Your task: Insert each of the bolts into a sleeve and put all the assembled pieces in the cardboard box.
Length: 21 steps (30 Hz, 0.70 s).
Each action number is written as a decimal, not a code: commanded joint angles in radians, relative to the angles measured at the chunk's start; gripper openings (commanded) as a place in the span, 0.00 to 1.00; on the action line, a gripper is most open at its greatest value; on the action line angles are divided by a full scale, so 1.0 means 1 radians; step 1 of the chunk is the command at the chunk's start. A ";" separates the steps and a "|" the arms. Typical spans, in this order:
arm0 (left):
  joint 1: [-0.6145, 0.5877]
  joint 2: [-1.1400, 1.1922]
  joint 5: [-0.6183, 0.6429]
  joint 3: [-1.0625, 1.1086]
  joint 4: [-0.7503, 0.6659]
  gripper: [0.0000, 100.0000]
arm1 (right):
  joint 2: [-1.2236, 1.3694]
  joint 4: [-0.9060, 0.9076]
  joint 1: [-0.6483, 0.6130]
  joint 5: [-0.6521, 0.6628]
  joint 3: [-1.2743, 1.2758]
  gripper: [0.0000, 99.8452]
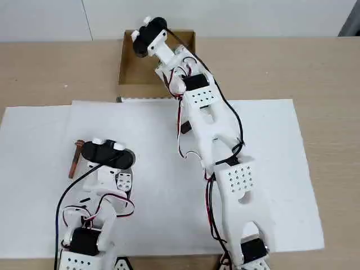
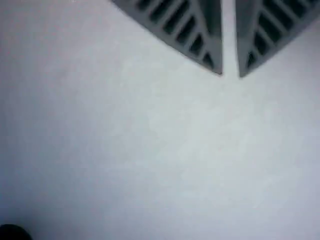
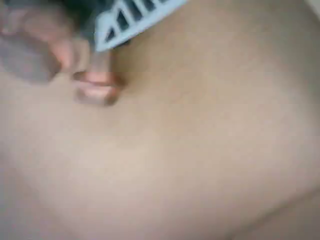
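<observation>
The right arm is stretched long and nearly straight across the white paper (image 1: 157,180). Its wrist is bent down so that the right gripper (image 1: 144,46) hangs over the cardboard box (image 1: 135,72), close to the box's far wall. In the right wrist view its fingers (image 3: 135,20) seem to pinch a copper-coloured piece (image 3: 95,86) just above the box's tan floor, though the blur leaves the grip uncertain.

The left arm is folded tight, well apart from the box on its near side. The left gripper (image 2: 231,72) points down at bare paper. Its fingers are drawn together, with only a thin slit between them and nothing in it. A brown rod (image 1: 74,160) sits tilted just beside that gripper, also well apart from the box.

A pale thin strip (image 1: 146,99) lies along the box's near wall, at the paper's edge. The box sits against the far edge of the counter (image 1: 45,67). Open paper spreads between the box and the left gripper.
</observation>
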 commanded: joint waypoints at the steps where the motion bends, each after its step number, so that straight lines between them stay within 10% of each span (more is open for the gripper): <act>1: 0.000 -0.009 -0.002 -0.004 0.006 0.01 | -0.027 -0.022 -0.005 0.005 -0.058 0.15; 21: 0.002 -0.009 -0.002 -0.004 0.006 0.01 | -0.234 0.875 0.015 0.000 -0.463 0.00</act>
